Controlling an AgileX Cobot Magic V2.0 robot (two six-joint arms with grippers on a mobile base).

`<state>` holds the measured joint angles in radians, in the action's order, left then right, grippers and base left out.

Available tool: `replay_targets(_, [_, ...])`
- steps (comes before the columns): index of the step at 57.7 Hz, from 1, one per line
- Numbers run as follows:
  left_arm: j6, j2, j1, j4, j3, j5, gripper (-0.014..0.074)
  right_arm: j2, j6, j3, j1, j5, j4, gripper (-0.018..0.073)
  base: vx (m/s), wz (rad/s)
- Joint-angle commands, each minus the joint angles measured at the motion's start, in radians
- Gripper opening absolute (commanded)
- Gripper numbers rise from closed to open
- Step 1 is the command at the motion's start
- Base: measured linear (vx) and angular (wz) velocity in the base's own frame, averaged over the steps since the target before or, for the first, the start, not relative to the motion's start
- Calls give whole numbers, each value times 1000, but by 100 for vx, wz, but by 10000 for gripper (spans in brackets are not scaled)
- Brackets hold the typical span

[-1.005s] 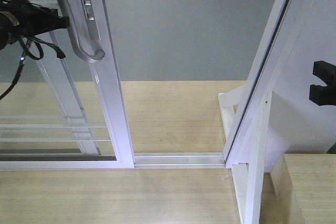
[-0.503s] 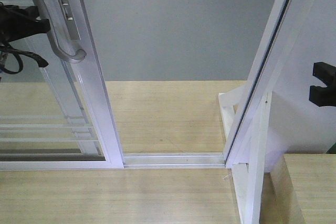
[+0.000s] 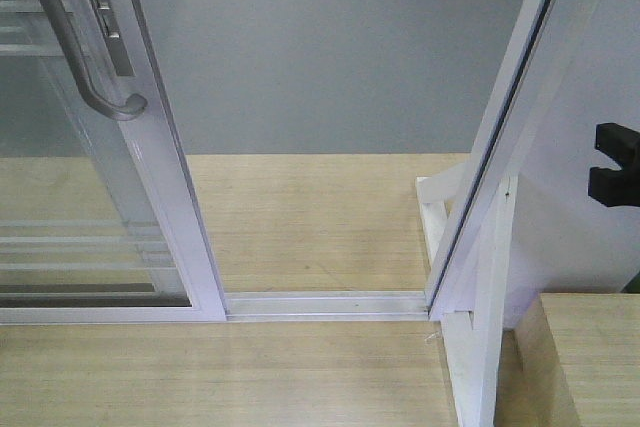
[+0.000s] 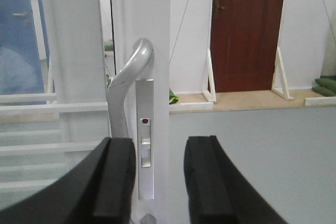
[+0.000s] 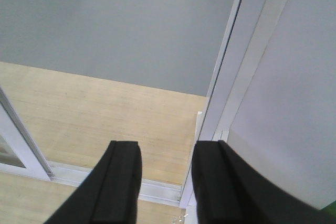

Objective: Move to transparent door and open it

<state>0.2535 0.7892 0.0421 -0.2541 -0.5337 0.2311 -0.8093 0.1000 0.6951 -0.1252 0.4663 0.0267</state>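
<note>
The transparent door (image 3: 160,177) stands at the left of the front view, slid away from the white jamb (image 3: 500,147). Its curved silver handle (image 3: 75,57) sits high on the stile. In the left wrist view the door stile (image 4: 155,35), its handle (image 4: 128,77) and the lock plate (image 4: 145,129) fill the middle. My left gripper (image 4: 160,177) is open, its fingers framing the stile edge; whether they touch it I cannot tell. My right gripper (image 5: 168,182) is open and empty, hanging over the floor track (image 5: 157,187) by the jamb. It also shows as a black shape, the right gripper (image 3: 612,162).
A second barred glass panel (image 3: 60,237) lies behind the door. The metal floor track (image 3: 330,304) crosses the wooden floor. A white brace (image 3: 470,347) props the jamb, and a wooden box (image 3: 590,357) sits at the bottom right. A brown door (image 4: 247,30) stands far behind.
The door has slid further left, widening the gap to the jamb. My left arm has left the front view at the left edge. The right gripper has not moved.
</note>
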Motion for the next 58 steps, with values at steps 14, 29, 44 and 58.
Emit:
replay_targets(14, [15, -250, -1, 6, 57, 11, 363, 4, 4, 28, 7, -63, 2, 327, 0, 0])
replay_targets(29, [19, -350, -1, 9, 97, -84, 224, 4, 4, 28, 7, -62, 2, 327, 0, 0])
replay_targets(44, [-48, -522, -1, 102, 257, -81, -8, 4, 4, 28, 7, -60, 2, 327, 0, 0])
replay_targets(58, [-254, -721, -1, 273, 465, -81, -7, 4, 4, 28, 7, -60, 2, 327, 0, 0])
